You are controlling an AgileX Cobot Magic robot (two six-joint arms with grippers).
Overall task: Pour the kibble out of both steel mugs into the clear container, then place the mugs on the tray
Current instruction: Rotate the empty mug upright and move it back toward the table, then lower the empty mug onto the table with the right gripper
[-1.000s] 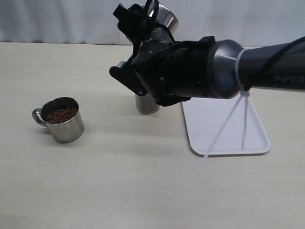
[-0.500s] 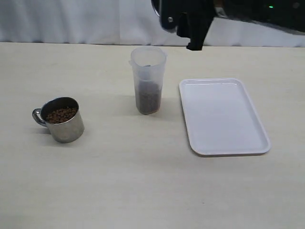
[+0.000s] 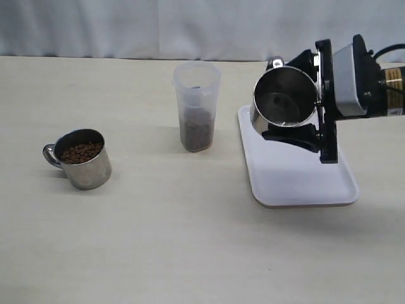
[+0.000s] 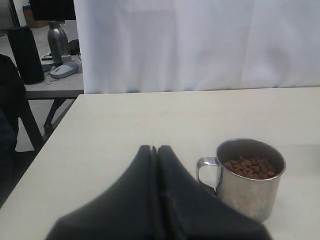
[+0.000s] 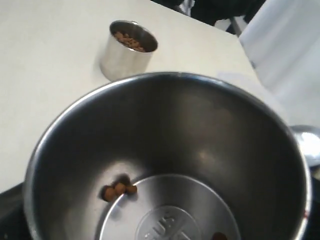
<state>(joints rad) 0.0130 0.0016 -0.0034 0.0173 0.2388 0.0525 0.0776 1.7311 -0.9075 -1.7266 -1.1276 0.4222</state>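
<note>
My right gripper [image 3: 302,98] is shut on a steel mug [image 3: 281,101] and holds it tipped on its side above the tray [image 3: 297,187], mouth towards the exterior camera. In the right wrist view that mug [image 5: 200,130] is nearly empty, with a few pellets [image 5: 119,189] left inside. The clear container stands upright, with kibble [image 3: 197,132] filling its lower part. The other steel mug [image 3: 82,161] stands at the left, full of kibble [image 3: 81,152]. My left gripper [image 4: 154,149] is shut and empty, well above the table, out of the exterior view.
A white curtain [image 3: 126,25] hangs behind the table's far edge. Past the table's side edge in the left wrist view stand a desk [image 4: 50,90] with small items and a dark chair [image 4: 10,125].
The right arm has carried its mug away from above the clear container, up and then right and down, to over the tray. The left gripper and the full mug have not moved.
</note>
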